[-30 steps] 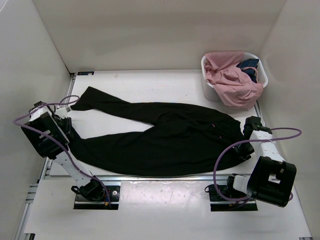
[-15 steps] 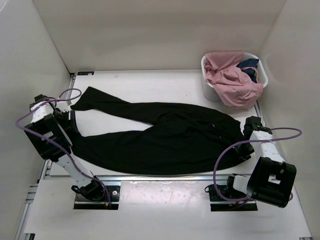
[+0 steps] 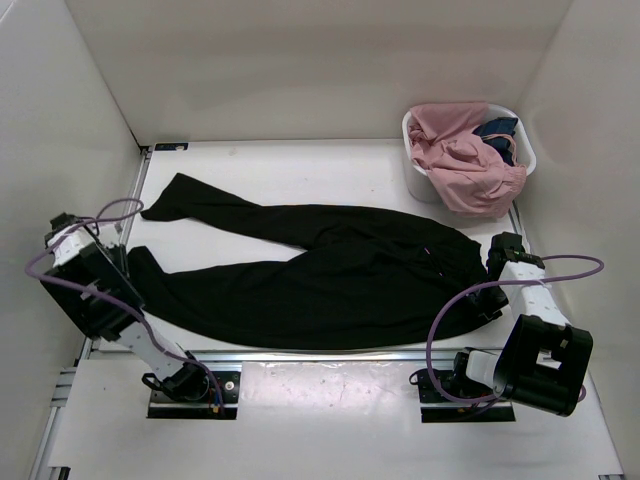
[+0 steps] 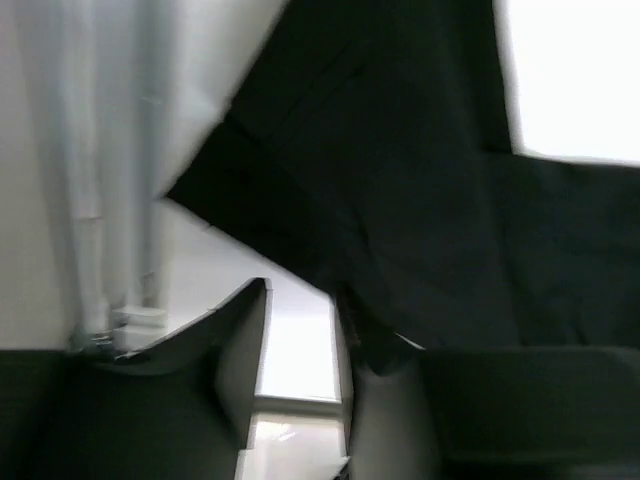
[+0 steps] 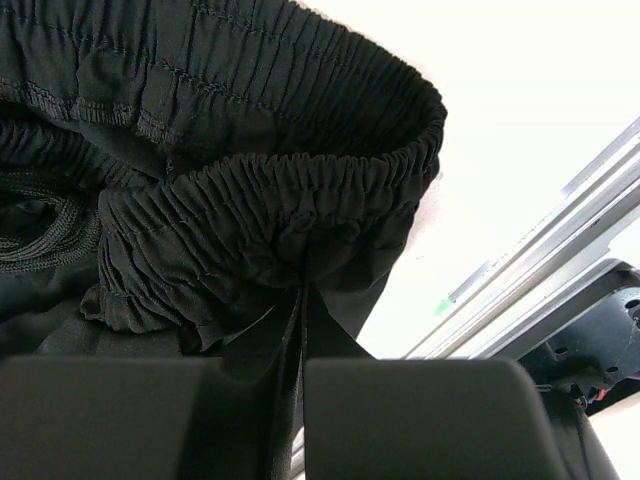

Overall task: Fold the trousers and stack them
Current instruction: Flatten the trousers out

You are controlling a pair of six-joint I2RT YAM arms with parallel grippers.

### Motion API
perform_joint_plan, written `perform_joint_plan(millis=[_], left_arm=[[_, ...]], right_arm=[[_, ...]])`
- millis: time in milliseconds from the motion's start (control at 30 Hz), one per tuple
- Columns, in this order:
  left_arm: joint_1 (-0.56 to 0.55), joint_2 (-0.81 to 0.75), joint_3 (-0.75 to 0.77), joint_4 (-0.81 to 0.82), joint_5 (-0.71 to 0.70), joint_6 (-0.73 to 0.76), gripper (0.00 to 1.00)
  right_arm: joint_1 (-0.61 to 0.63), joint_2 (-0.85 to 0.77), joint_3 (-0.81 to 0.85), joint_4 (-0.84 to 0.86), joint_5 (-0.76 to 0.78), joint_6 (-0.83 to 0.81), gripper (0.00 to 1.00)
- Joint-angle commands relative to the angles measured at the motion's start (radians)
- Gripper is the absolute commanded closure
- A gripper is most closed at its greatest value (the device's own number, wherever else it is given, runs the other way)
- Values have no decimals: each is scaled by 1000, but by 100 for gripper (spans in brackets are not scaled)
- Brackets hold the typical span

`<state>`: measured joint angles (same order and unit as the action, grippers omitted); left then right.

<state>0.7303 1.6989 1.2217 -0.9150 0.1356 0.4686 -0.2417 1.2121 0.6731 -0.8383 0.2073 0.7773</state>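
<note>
the trousers [image 3: 330, 280] lay across the table [image 3: 330, 165] from 9 to 3 o'clock. my right gripper [image 5: 302, 345] was clamped on the waistband [image 5: 250, 190] at 3. my left gripper [image 4: 298, 365], jaws apart, sat nearest the leg cuff [image 3: 142, 260] at 9.

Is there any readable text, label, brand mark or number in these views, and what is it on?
No text can be read in any view.
The trousers show no tag or print, and the waistband in the right wrist view is plain.
A small dark sticker at the far left corner of the table is too small to read.
The white basket has no visible lettering.
</note>
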Motion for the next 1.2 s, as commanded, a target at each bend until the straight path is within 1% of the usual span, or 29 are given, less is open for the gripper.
perform_joint_plan(millis=[0,100,233,367,467,567,600,633,667,800,867,900,933,1000,1033,1067,1133,1167], left_arm=[[12,41,-19,56,1,-42,54],[12,97,34,56,10,-62,45],[3,146,85,74,12,-93,38],[-6,189,85,94,-2,-102,37],[-6,220,49,94,-2,-102,37],[-6,220,10,94,-11,-82,48],[-6,220,-13,94,-11,-82,55],[-6,220,-25,94,-11,-82,74],[-6,220,-48,94,1,-73,86],[-6,202,-48,94,1,-53,86],[-15,189,4,67,-8,-42,86],[-25,189,91,45,-20,-32,86],[-25,189,143,-5,-21,-31,86],[-25,189,255,-62,-30,-21,86],[-25,189,354,-88,-30,-21,86],[-25,189,396,-135,-30,-21,86],[-25,171,447,-166,-30,2,86],[-25,159,447,-176,-40,2,86]], right_arm=[[1,-17,17,-7,15,-10,100],[1,-26,8,-7,15,-10,100],[1,-26,-1,2,15,-10,100],[1,-36,-10,2,15,-10,100],[1,-36,-10,2,15,-10,100],[1,-36,-10,2,15,-10,100],[1,-26,-1,2,15,-10,100],[1,-26,-1,2,15,-10,100],[1,-16,-1,11,15,-10,100],[-10,38,63,24,27,-10,100],[-19,93,182,24,27,-39,100],[-19,113,234,24,27,-49,100],[-19,148,347,-7,27,-58,100],[-30,171,457,-39,15,-72,100],[-42,172,500,-71,15,-72,100],[-42,172,560,-88,15,-72,100],[-74,126,574,-117,1,-63,100],[-83,103,547,-140,1,-53,100]])
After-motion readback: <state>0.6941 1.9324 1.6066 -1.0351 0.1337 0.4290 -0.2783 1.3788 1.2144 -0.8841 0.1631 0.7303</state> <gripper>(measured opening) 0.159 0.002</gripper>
